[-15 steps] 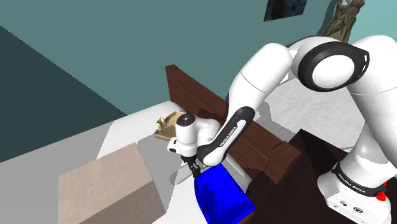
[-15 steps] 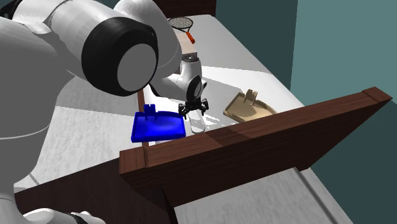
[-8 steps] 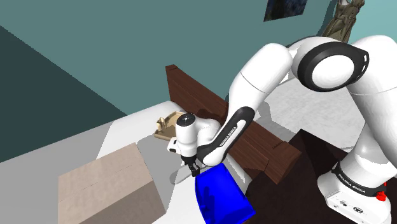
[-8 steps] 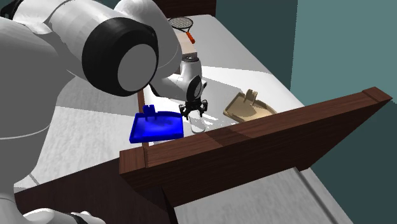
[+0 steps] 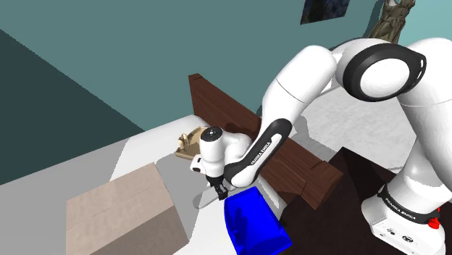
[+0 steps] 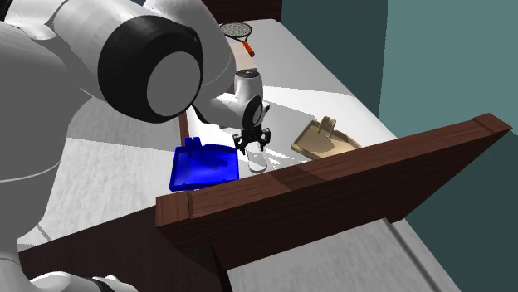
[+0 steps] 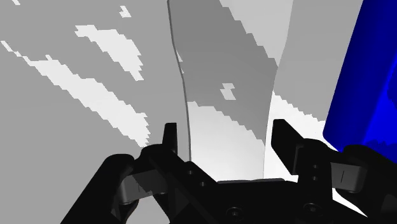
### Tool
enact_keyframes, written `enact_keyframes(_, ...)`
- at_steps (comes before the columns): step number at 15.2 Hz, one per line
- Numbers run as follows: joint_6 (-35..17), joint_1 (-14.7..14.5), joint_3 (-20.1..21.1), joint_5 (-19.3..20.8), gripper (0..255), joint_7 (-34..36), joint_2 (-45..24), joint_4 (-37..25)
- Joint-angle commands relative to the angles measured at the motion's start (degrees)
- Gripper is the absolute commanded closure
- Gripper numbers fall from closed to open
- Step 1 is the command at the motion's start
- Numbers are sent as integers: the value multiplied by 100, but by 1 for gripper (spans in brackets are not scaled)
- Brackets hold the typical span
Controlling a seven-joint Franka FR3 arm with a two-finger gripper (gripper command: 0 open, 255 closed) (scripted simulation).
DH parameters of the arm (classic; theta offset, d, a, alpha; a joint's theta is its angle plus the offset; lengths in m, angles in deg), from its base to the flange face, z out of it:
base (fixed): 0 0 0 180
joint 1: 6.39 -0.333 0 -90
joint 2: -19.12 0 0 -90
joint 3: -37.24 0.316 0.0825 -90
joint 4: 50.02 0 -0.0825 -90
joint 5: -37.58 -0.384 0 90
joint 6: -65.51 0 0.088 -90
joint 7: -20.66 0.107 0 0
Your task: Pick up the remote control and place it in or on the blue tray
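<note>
Jaws have eased nearer the pale remote (image 7: 222, 127), standing apart around it

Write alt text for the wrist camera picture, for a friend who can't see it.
The black gripper hangs open over a long pale grey remote control, one finger on each side of it, neither clearly touching it. The blue tray lies close beside the remote, both on a pale grey surface.

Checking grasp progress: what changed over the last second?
The arm swung its upper links slightly; the gripper barely shifted, open astride the grey remote, not gripping it. Remote, blue tray and tan object stayed put.
</note>
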Motion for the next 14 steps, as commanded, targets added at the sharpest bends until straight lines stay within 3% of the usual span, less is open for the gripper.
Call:
enact_keyframes(1, 77, 30, 37, -30, 255, -24, 127, 51)
enact_keyframes(14, 688, 222, 294, -289, 255, -208, 967, 279)
